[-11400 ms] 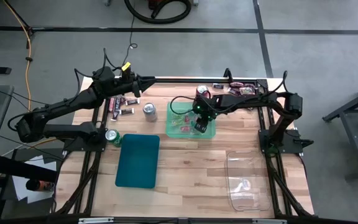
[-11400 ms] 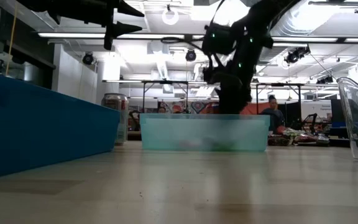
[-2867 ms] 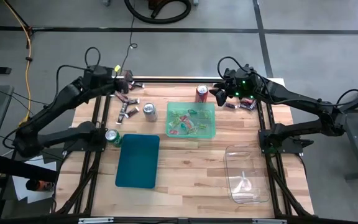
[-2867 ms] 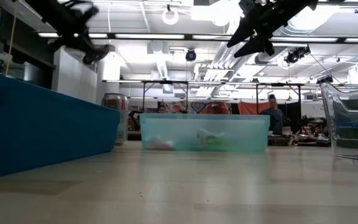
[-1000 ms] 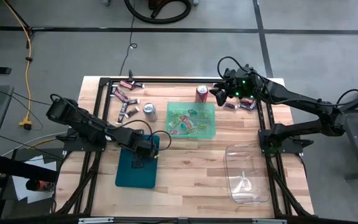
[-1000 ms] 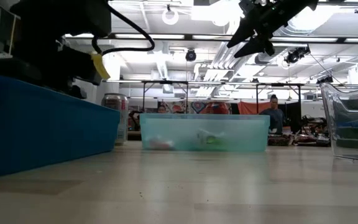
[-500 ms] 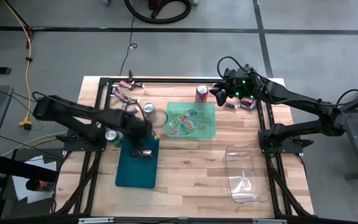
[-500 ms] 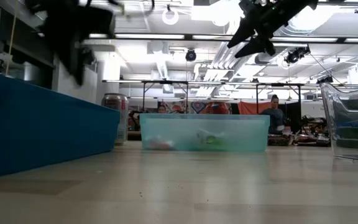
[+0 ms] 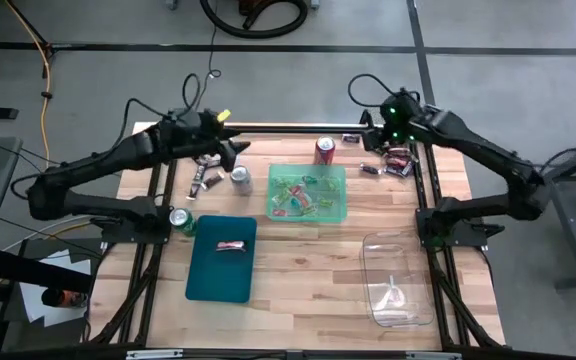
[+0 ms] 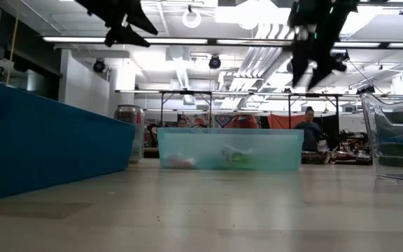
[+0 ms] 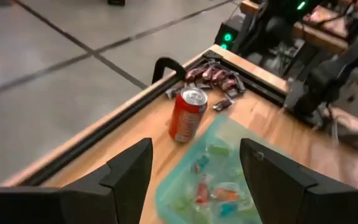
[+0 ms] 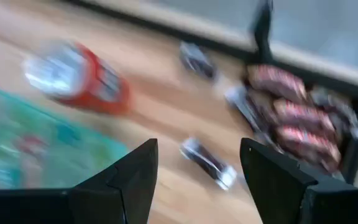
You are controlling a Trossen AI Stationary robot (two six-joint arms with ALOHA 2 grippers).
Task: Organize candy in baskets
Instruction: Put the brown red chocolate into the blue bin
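While one pink candy (image 9: pixel 231 246) lies in the teal basket (image 9: pixel 222 272), both end effectors, left (image 9: pixel 236 147) at eleven o'clock and right (image 9: pixel 380 138) at one o'clock, hover with fingers apart.

Both arms are matte black, built of slim tubular links with bulkier joint housings. Thin black cables loop loosely off the left arm (image 9: pixel 118 160) and the right arm (image 9: pixel 478 150). A yellow tag sits near the left wrist; green lights glow on the right wrist. The fingers (image 11: pixel 129 171) are dark, flat, angular plates.
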